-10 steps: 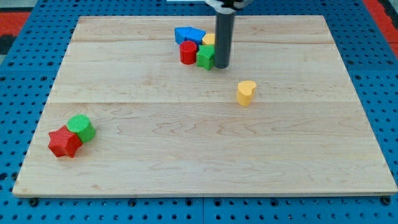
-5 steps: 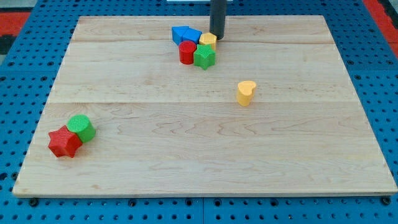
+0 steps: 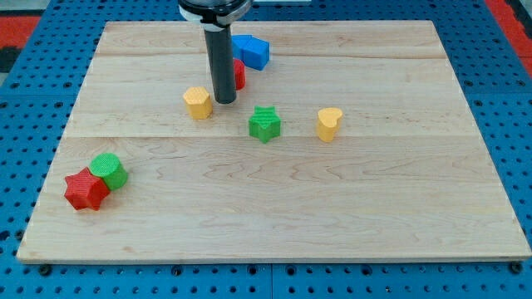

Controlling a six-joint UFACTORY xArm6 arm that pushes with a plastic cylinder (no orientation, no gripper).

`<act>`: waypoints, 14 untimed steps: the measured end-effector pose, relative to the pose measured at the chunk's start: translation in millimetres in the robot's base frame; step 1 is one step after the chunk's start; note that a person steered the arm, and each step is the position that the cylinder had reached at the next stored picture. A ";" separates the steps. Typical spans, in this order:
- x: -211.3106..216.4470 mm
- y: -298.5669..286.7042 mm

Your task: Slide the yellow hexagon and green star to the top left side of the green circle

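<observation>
Since prior frame, yellow hexagon (image 3: 198, 102) and green star (image 3: 264, 124) left cluster, moved toward green circle (image 3: 109, 169); tip (image 3: 224, 100) stood between them. No jaws fitted.

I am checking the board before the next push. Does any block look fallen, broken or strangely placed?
Nothing looks damaged or tipped. The yellow hexagon and green star lie apart, with my tip just right of the hexagon. Both are far from the green circle, which touches the red star.

surface: pale wooden board (image 3: 274, 208) | surround: blue perforated pegboard (image 3: 33, 166) | corners: red
</observation>
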State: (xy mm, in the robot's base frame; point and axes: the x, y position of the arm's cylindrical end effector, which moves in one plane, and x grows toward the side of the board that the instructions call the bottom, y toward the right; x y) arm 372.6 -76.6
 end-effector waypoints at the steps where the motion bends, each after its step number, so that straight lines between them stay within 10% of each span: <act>1: 11.9 -67.7; 2: 65.6 -103.1; 3: 19.8 -106.6; 6: 59.6 -114.1; 8: 102.9 77.5; 10: 56.9 16.2; 13: 33.4 75.7; 14: 23.4 -0.7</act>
State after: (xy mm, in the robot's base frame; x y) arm 396.0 -77.4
